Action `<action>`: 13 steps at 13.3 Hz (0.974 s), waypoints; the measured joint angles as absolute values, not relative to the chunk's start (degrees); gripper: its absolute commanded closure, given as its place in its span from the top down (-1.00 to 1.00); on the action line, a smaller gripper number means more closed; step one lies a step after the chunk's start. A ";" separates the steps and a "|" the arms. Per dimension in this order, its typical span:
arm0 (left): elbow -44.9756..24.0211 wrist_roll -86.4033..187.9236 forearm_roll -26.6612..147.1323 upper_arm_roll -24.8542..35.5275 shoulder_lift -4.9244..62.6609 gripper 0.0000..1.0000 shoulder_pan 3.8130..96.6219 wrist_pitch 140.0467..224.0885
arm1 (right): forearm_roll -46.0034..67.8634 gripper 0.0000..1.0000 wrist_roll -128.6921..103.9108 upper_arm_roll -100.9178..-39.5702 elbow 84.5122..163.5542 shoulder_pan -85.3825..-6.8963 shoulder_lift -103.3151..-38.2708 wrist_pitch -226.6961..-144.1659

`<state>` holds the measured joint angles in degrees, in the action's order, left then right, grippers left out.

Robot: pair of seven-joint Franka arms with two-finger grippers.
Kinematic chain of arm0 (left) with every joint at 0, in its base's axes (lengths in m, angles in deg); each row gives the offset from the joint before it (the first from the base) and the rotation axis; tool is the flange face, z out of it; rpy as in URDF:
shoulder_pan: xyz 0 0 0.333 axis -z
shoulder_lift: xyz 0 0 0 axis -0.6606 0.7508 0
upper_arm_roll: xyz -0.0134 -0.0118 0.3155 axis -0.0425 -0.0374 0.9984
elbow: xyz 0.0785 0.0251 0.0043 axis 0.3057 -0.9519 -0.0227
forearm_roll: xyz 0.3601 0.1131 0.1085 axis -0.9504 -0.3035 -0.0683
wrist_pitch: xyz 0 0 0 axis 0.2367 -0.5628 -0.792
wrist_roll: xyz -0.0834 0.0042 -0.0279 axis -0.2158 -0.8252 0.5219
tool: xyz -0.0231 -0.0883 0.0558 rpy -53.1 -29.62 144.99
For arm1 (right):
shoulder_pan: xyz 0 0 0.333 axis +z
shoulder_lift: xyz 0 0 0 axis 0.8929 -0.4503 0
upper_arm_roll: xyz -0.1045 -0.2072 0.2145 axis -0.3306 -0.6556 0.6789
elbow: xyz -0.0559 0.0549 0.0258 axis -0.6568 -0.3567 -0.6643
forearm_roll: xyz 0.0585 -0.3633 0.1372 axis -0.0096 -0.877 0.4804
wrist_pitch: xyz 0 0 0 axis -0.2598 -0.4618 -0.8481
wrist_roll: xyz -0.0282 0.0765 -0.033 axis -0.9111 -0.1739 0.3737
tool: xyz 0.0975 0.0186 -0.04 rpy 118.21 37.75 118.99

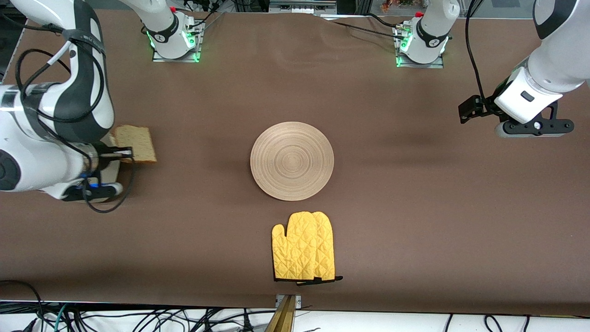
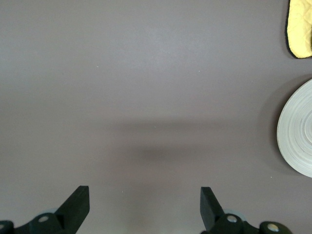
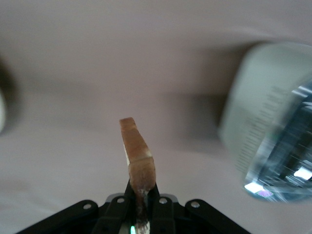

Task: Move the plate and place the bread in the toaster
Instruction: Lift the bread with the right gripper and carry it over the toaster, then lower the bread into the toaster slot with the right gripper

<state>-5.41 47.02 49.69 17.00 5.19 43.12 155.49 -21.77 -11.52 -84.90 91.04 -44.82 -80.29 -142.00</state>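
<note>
The toaster is smeared by blur in the right wrist view and cut off by the frame edge; in the front view it is almost wholly hidden under the right arm. The lower edge of the bread is concealed between the right gripper's fingers. In the left wrist view the plate and the mitt are cropped by the edge, and only the fingertips of the left gripper are seen.
</note>
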 measured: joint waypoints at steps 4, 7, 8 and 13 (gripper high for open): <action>-5.38 47.02 49.69 17.02 5.20 1.00 43.10 155.41 | -25.93 -1.00 -2.83 -96.98 91.10 -45.38 -80.24 -140.90; -5.38 47.02 49.69 17.02 5.19 1.00 43.09 155.40 | -29.04 -1.00 -1.32 -99.16 91.22 -46.79 -80.44 -141.68; -5.38 47.02 49.69 17.02 5.19 1.00 43.09 155.40 | -29.36 -1.00 -1.32 -99.16 91.50 -47.08 -80.67 -142.60; -5.38 47.02 49.69 17.02 5.19 1.00 43.10 155.40 | -29.71 -1.00 -1.56 -99.21 93.37 -47.38 -82.81 -149.73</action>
<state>-5.38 47.02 49.69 17.02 5.19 43.10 155.40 -29.71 -1.56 -99.21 93.37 -47.38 -82.81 -149.73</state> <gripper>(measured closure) 0.000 0.899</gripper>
